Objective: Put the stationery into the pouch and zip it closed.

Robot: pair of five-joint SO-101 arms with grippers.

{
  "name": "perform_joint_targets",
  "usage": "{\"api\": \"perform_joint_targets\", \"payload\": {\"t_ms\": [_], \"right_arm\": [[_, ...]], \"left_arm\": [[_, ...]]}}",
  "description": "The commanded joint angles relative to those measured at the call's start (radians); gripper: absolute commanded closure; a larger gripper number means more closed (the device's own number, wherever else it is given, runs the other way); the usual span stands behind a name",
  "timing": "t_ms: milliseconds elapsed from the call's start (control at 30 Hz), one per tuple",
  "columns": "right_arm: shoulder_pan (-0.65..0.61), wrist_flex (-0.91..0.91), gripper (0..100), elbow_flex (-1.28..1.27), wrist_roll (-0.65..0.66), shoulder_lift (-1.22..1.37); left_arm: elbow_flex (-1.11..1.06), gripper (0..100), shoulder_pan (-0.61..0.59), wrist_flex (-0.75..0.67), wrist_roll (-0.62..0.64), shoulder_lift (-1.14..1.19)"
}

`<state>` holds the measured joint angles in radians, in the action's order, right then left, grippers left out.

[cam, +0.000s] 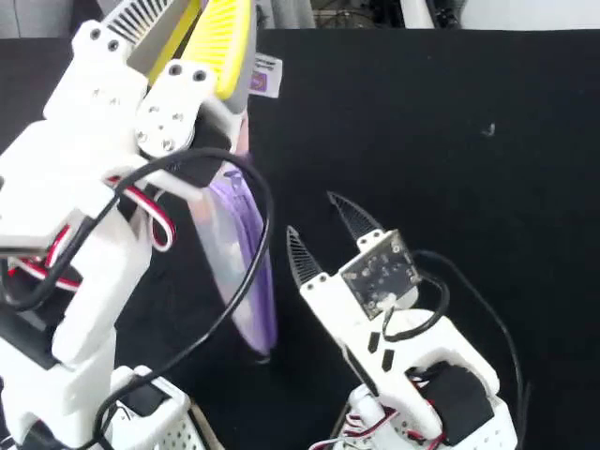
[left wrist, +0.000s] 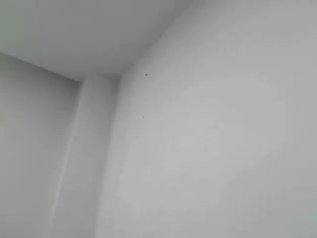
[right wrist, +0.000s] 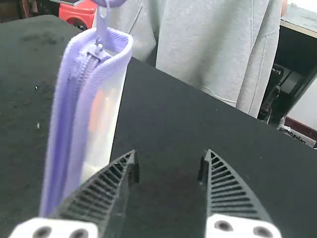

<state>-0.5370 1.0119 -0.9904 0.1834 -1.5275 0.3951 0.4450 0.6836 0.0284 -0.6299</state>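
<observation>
Above the near-left part of the black table, the left gripper was raised high and clamped on the zip pull of the pouch, though the exact spot of the pinch was hidden behind the wrist. From there the pouch hung down at a slight tilt, purple-edged with see-through sides. Its lower end was close to the table, and I could not tell whether it touched. Seen from the right wrist, the pouch stood upright just beside the right arm's nearer finger. The zip ran down the edge facing that camera, with the slider at the upper end and the pull stretched straight up. Something orange showed dimly through the side, too blurred to name. The right gripper sat well above the table just right of the pouch, with its black ribbed fingers partly open and nothing between them. From its own wrist, that gripper pointed across bare table past the pouch. The left wrist camera faced a pale wall that met another in a corner.
</observation>
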Motion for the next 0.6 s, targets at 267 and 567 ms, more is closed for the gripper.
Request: {"api": "perform_joint_targets", "payload": {"t_ms": [267,567], "right_arm": [[0.009,-0.058,72.4,0.053,-0.112,0.001],[-0.041,-0.02,65.8,0.054,-0.143,-0.002]], "left_arm": [[0.056,97,0.018,0.064,0.015,0.011],[0.051,97,0.018,0.061,0.078,0.023]]}}
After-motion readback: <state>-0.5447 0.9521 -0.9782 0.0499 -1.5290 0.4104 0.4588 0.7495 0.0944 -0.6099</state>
